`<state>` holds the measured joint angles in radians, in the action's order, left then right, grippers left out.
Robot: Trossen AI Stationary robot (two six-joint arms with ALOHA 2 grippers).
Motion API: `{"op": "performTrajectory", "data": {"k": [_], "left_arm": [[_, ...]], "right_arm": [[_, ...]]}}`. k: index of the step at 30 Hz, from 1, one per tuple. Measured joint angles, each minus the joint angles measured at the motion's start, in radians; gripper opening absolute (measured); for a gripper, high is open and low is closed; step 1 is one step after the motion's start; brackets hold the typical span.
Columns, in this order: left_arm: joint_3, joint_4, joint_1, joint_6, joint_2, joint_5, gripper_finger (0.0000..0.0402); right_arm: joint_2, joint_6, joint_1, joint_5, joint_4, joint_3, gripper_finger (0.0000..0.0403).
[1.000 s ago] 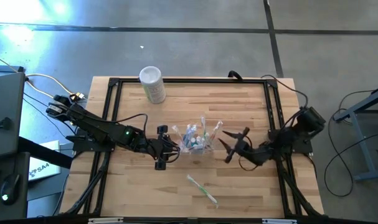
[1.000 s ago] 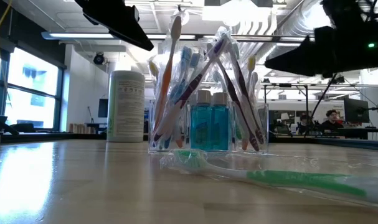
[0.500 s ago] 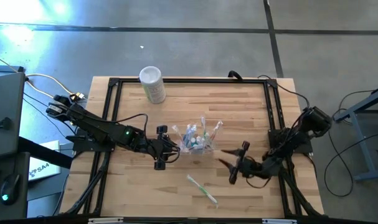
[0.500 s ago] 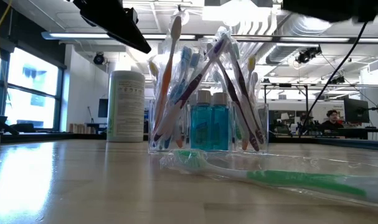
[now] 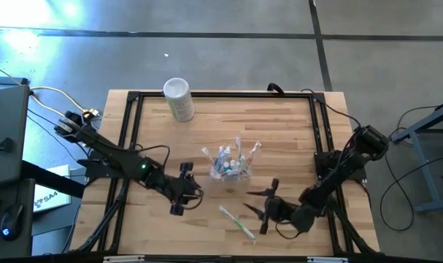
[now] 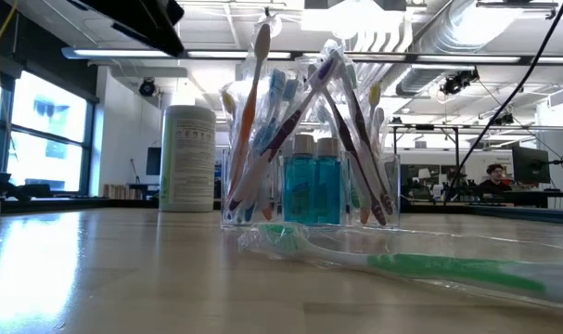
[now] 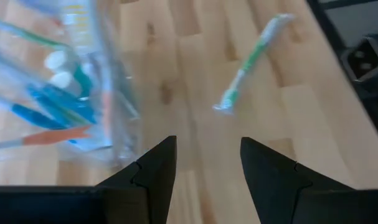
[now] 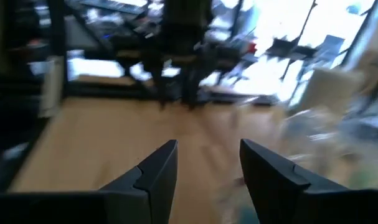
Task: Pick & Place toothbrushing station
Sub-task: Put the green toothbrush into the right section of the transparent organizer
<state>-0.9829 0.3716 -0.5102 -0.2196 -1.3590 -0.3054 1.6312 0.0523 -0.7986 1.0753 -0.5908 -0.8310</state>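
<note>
At the left, the left gripper (image 5: 179,197) is hovering with fingers apart and empty, near and left of the small clear plastic cup (image 5: 230,169). The cup is standing mid-table, bristling with slim glossy toothbrushes (image 6: 262,111) around teal bottles (image 6: 312,190). Further right, the wrapped green-and-white toothbrush (image 5: 237,222) is lying flat near the front edge. The right gripper (image 5: 259,212), fingers apart, is hanging just beside it; it should probably straddle the thin handle crosswise, since crinkly film slips.
</note>
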Motion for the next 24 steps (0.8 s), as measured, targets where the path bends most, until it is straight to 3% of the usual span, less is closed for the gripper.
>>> {"op": "performTrajectory", "data": {"k": [4,8,14,24], "left_arm": [[0.000,-0.018,-0.034,-0.002,0.000,-0.001,0.0173],[0.000,-0.024,-0.036,-0.003,0.000,0.013,0.0173],[0.000,-0.024,-0.034,-0.004,0.000,0.057,0.0173],[0.000,-0.021,-0.036,-0.002,0.000,0.071,0.0173]], "right_arm": [[0.000,0.235,0.013,-0.135,0.236,-0.086,0.0175],[0.000,0.409,0.037,-0.266,0.350,-0.121,0.0187],[0.003,0.441,0.055,-0.473,0.351,-0.121,0.0184],[0.015,0.418,0.053,-0.427,0.296,-0.137,0.0162]]}}
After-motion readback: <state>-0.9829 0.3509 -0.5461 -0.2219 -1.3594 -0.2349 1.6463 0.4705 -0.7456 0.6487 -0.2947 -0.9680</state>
